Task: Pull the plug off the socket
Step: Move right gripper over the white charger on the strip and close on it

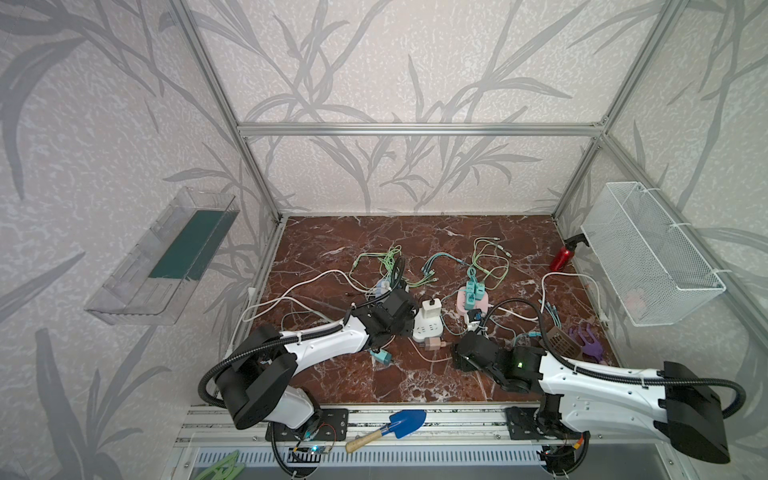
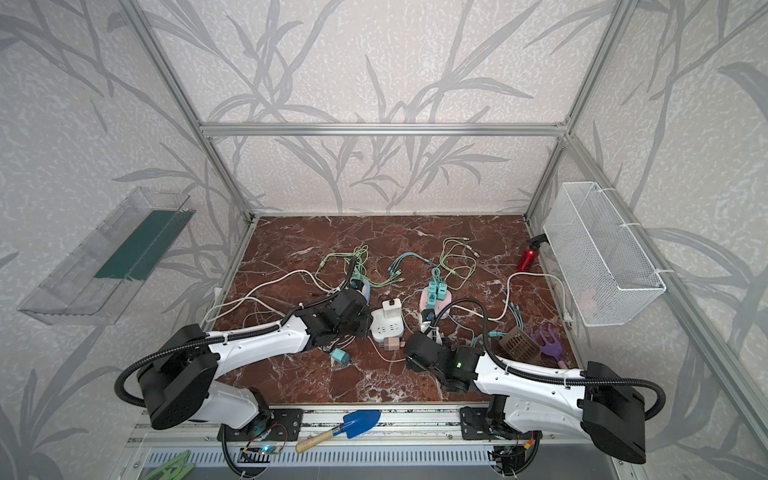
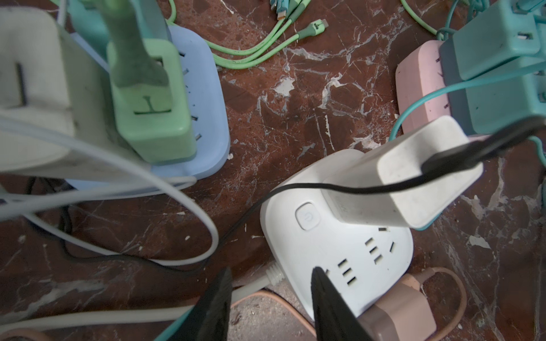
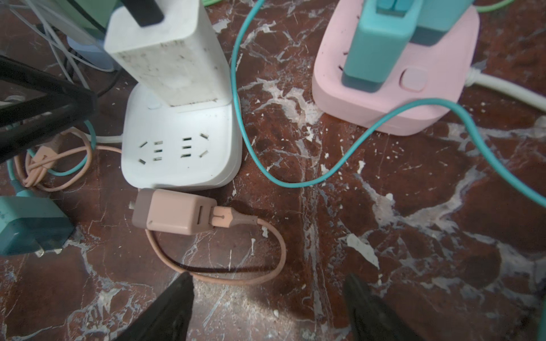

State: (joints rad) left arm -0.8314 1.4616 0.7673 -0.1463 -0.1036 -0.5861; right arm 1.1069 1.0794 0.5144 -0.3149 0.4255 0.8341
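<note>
Jaws apart, empty, on left gripper (image 3: pixel 271 270) and right gripper (image 4: pixel 267 276); tan plug (image 4: pixel 174 211) lies beside white socket (image 4: pixel 180 165).

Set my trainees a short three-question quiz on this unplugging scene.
1. True or false: the tan block-shaped plastic plug sits in the white plastic power strip.
2. Which strip holds the green plastic plug? A pink, B blue, C white.
3. Fill in: the jaws of the right tool stand ____.
Key: 1 false, the tan plug lies loose beside the white strip; 2 B, the blue strip; 3 open.
</note>
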